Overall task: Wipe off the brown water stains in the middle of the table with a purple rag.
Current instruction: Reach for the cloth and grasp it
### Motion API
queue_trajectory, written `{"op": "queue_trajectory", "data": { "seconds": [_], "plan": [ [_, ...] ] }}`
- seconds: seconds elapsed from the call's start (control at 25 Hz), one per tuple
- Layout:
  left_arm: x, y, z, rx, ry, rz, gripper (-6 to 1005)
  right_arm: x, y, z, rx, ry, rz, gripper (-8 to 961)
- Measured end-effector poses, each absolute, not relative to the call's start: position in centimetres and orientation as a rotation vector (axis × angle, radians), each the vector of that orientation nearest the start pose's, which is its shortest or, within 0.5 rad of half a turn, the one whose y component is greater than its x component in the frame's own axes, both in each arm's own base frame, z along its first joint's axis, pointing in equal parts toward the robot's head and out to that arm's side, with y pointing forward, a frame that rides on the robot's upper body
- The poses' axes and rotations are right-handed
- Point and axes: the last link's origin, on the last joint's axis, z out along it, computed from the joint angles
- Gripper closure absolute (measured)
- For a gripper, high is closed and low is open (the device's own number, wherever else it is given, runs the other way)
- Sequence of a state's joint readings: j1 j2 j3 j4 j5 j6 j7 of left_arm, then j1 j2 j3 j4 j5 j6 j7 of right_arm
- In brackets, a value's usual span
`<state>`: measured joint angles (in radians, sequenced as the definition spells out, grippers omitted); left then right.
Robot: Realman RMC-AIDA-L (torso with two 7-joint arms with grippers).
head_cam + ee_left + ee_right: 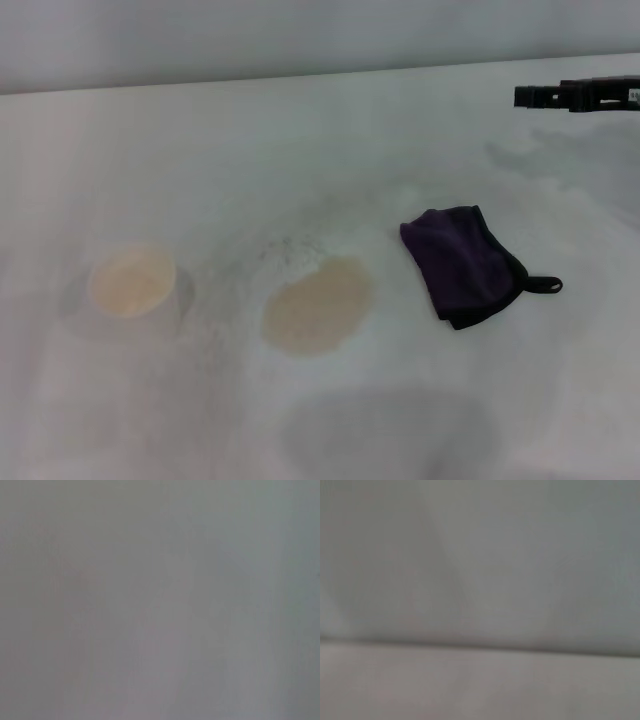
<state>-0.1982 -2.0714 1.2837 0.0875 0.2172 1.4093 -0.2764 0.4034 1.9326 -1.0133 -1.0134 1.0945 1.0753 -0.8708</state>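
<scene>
The brown water stain point(318, 305) is a tan oval patch in the middle of the white table point(320, 150). The purple rag point(465, 263) lies flat just to its right, its black loop pointing right. My right gripper point(525, 96) shows as a black tip at the far right edge, above the table and well beyond the rag. The left gripper is out of view. The left wrist view shows only a plain grey surface; the right one shows the table's edge against the wall.
A white paper cup point(131, 283) with a beige inside stands on the table to the left of the stain. The table's far edge point(300, 75) meets a grey wall.
</scene>
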Motion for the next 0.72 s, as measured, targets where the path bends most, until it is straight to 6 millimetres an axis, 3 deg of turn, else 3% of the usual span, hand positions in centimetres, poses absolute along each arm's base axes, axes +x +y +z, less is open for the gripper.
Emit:
{"op": "queue_trajectory", "data": {
  "seconds": [0.28,0.52,0.72],
  "plan": [
    [-38.2,24.8,2.7,-1.503,-0.485,-0.673,106,23.9,37.7,10.5,-2.156,1.123,0.002,83],
    [-37.9,24.9,3.0,-1.495,-0.464,-0.679,105,20.1,37.3,7.6,-2.259,1.088,-0.21,83],
    [-37.9,24.9,2.9,-1.495,-0.466,-0.68,105,18.7,37.1,4.9,-2.314,1.125,-0.295,84]
  ]
}}
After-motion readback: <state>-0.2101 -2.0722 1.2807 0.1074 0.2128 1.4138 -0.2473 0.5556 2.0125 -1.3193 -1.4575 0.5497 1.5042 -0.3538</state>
